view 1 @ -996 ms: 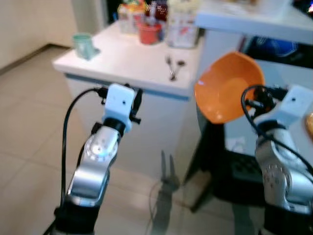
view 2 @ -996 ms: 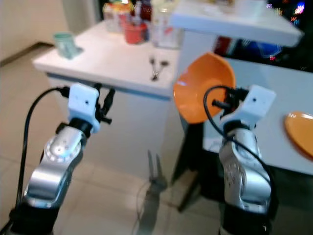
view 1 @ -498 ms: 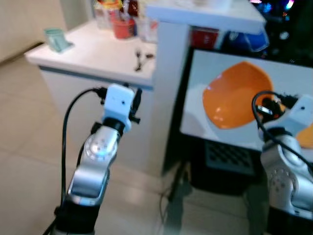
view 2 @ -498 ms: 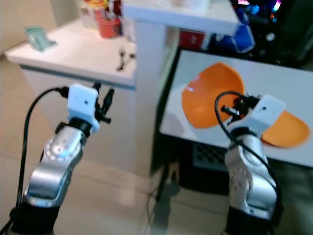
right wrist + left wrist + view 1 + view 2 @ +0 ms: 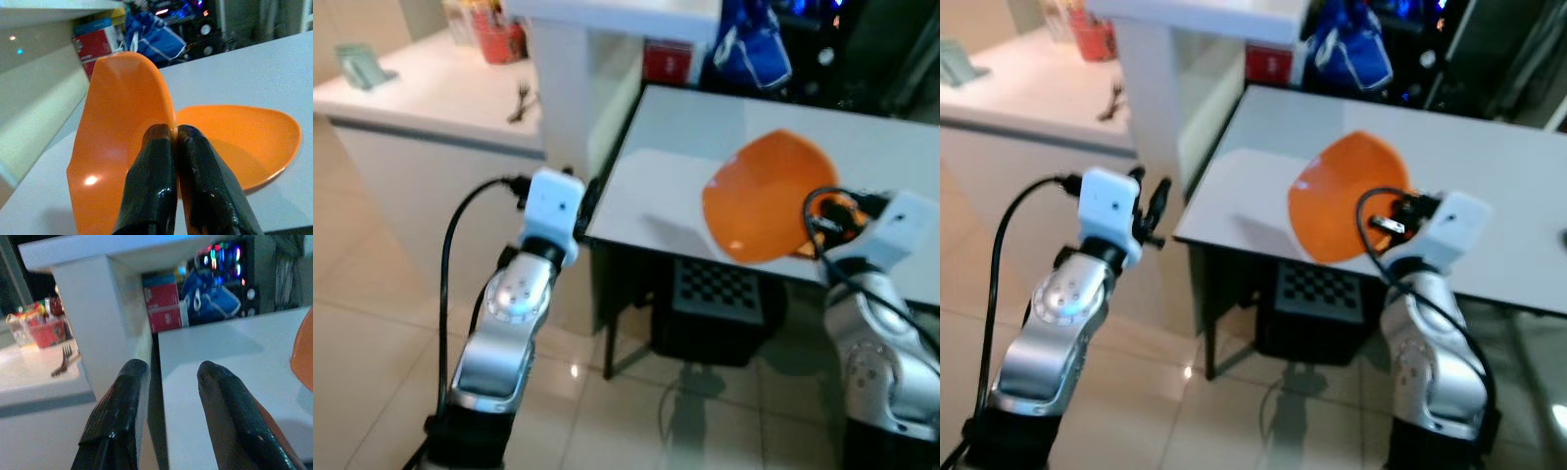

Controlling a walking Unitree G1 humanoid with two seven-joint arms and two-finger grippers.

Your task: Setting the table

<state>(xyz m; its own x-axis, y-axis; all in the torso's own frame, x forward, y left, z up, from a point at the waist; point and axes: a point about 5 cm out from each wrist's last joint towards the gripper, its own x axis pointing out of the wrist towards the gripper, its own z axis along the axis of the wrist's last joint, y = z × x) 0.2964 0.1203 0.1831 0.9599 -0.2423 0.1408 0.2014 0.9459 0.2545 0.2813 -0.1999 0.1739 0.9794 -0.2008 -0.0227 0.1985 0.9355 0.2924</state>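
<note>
A white table (image 5: 685, 157) fills the centre and right of the left eye frame, its near edge running across the middle. To its left, in the upper left of the frame, stands a white counter (image 5: 421, 98), and a white shelf (image 5: 617, 12) on a thick white post juts in along the top edge.

Under the table, at lower centre, sits a dark crate (image 5: 720, 304) with a chequered grille on the tiled floor (image 5: 372, 372). At the top, behind the table, lies a blue bag (image 5: 754, 54) with a red box (image 5: 666, 61) just to its left.

The left arm (image 5: 509, 323) rises from the lower left; the left gripper (image 5: 168, 396) has its two fingers apart, holding nothing, and hangs near the table's left corner.

The right gripper (image 5: 168, 147) is at the right of the frame, fingers pressed together on the rim of the orange bowl (image 5: 764, 211). The bowl is tilted steeply on edge above the table, right of centre, its hollow facing left. Just beyond it, an orange plate (image 5: 244, 142) lies flat on the table.

On the counter, in the upper left, stand a red cup (image 5: 501, 41), a pale green mug (image 5: 357, 67) at the far left edge, and a fork (image 5: 521, 101) lying near the post.
</note>
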